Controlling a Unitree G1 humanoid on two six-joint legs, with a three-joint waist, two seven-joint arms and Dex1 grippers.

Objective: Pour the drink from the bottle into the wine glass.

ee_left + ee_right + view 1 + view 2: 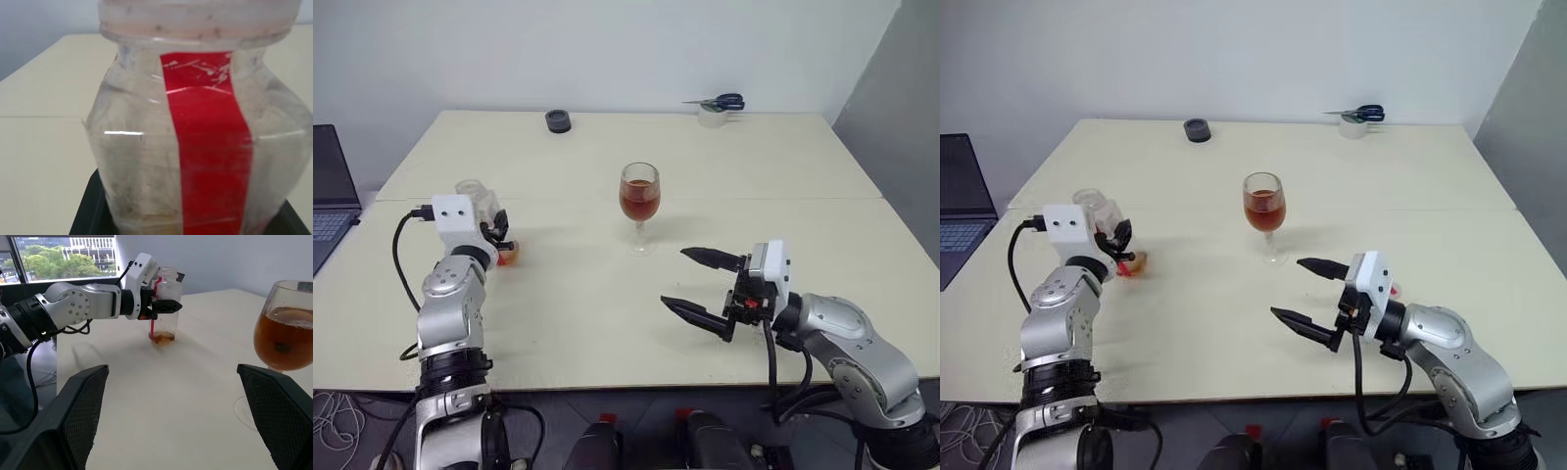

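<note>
Two black fingers of the left gripper [164, 306] are squeezed tight on the bottle [165, 308]. The bottle stands up straight at the left side of the table [607, 323], with its bottom on or just above the tabletop; I cannot tell which. It is clear, with a red stripe [210, 142] running down its side. The bottle is nearly empty. Just a little brown drink sits at its bottom. Its mouth is at the top, and I see no cap on it.

The right gripper [703, 284] is spread wide and has hold of nothing. Its two fingers point toward the left, low over the near right part of the table. One finger is a bit farther from the robot than the other.

The wine glass [639, 201] stands up straight near the middle of the table. It is between the two grippers and a bit farther away than both. Neither gripper touches it. The drink [639, 202] fills about half of its round bowl and looks brown like tea.

At the far edge of the table lies a small dark round thing [558, 120]. Farther right on that edge sits a tape roll [712, 117] with scissors [720, 102] lying on top of it. The scissors have dark blue handles. A laptop [331, 196] sits off the left side of the table.
</note>
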